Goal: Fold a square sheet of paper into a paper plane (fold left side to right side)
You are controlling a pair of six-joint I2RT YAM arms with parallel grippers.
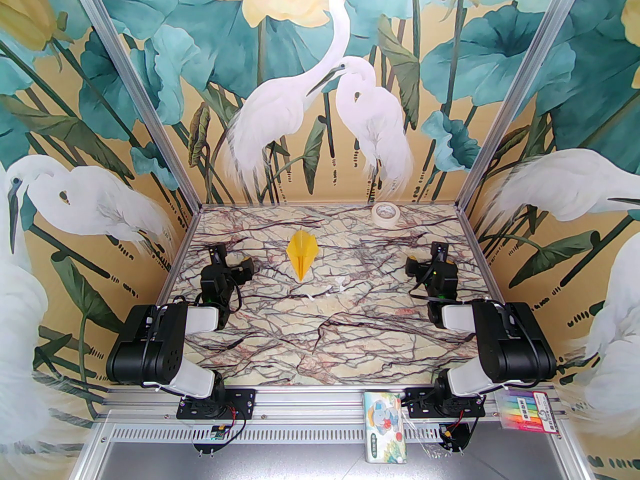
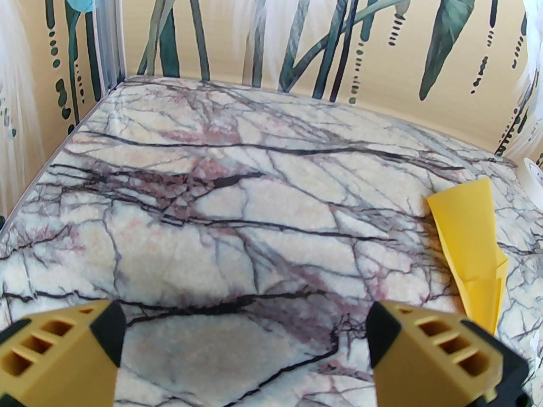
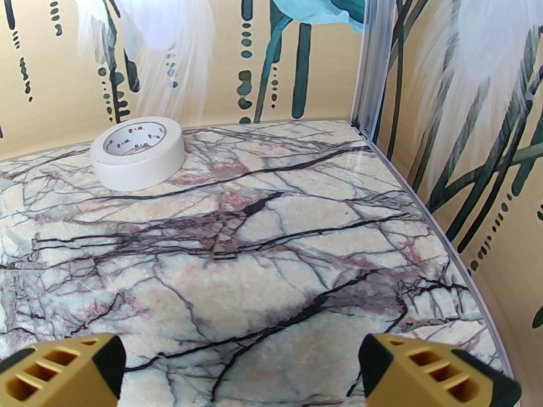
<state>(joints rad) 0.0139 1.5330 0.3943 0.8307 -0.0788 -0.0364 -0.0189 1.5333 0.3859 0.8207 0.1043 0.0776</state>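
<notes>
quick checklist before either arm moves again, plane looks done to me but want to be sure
1. Paper plane folded into a pointed dart and lying on the table: ok.
2. Left gripper open, nothing between its fingers: ok.
3. Right gripper open, nothing between its fingers: ok.
4. Both grippers apart from the plane, one on each side: ok.
5. Tape roll at the far edge, apart from the plane: ok.
6. Creases pressed flat and wings even: cannot tell.
</notes>
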